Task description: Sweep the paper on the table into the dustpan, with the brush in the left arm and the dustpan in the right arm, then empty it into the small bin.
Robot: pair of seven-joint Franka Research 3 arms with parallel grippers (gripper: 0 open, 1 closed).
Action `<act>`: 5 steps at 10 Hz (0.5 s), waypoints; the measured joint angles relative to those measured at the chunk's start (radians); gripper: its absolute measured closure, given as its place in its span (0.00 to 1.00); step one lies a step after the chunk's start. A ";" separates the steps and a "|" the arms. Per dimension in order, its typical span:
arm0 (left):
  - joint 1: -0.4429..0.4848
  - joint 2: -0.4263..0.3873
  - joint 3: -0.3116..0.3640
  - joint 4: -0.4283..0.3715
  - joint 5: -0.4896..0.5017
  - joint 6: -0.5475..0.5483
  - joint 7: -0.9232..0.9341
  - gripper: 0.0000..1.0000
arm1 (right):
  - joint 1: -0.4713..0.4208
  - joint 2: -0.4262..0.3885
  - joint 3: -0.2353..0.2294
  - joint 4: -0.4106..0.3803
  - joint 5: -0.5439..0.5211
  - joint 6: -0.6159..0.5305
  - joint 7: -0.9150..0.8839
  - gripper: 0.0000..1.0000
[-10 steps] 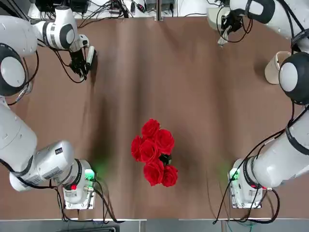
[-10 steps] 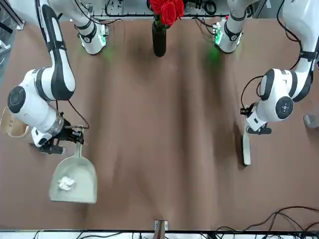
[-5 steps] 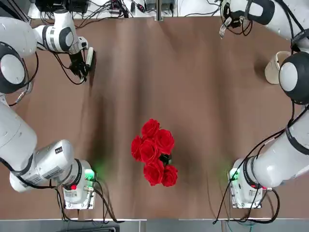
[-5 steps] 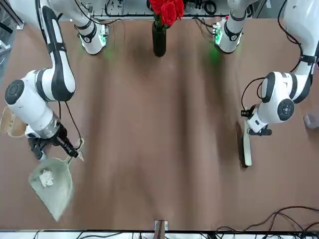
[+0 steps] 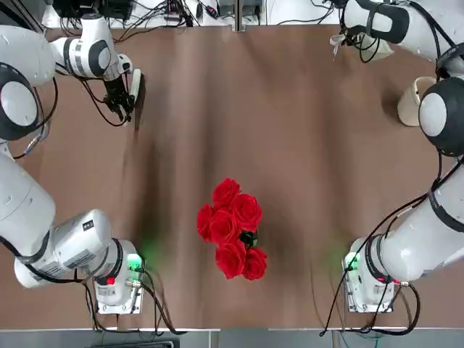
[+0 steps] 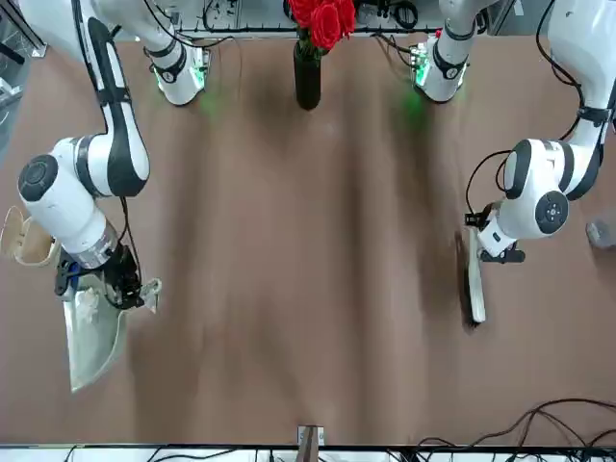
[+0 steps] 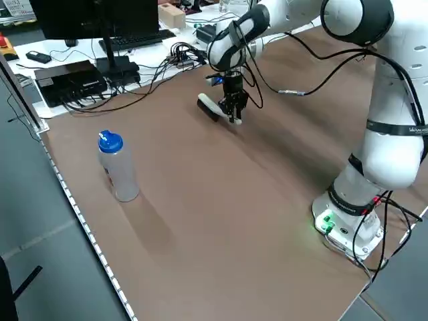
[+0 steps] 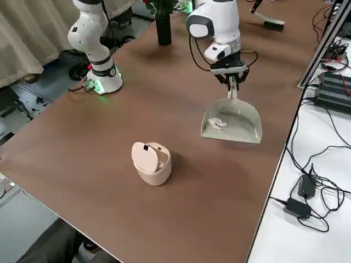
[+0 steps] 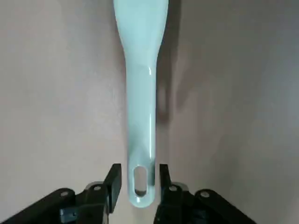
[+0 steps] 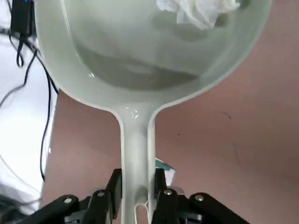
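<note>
White right arm's tool [image 10: 135,198] pinches the dustpan [image 10: 149,51] handle, pan tilted; left tool [image 9: 137,186] spread beside the brush [image 9: 140,93].

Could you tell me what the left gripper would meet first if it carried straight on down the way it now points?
Most likely the brush: the left gripper points down at the table, with the handle end lying between its slightly parted fingers, so the fingers would reach the tabletop on either side. Depth is hard to judge.

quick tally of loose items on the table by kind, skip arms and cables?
Dustpan: 1
Paper ball, in the dustpan: 1
Brush: 1
Small bin: 1
Vase of red roses: 1
Bottle with a blue cap: 1
Total: 6
</note>
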 joint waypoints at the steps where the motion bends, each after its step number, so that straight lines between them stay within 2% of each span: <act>1: 0.000 0.000 0.000 0.007 0.000 0.000 -0.004 0.53 | -0.003 -0.002 -0.007 0.001 0.000 0.003 0.030 0.67; 2: 0.000 -0.002 0.000 0.026 0.000 0.000 -0.009 0.41 | -0.012 -0.006 -0.012 0.005 0.000 0.003 0.040 0.67; 4: 0.000 -0.025 -0.004 0.086 0.000 -0.010 -0.011 0.09 | -0.043 -0.038 -0.015 0.010 0.000 -0.014 0.041 0.67; 5: 0.000 -0.056 -0.007 0.129 0.000 -0.050 -0.012 0.00 | -0.060 -0.054 -0.016 0.010 0.000 -0.037 0.040 0.67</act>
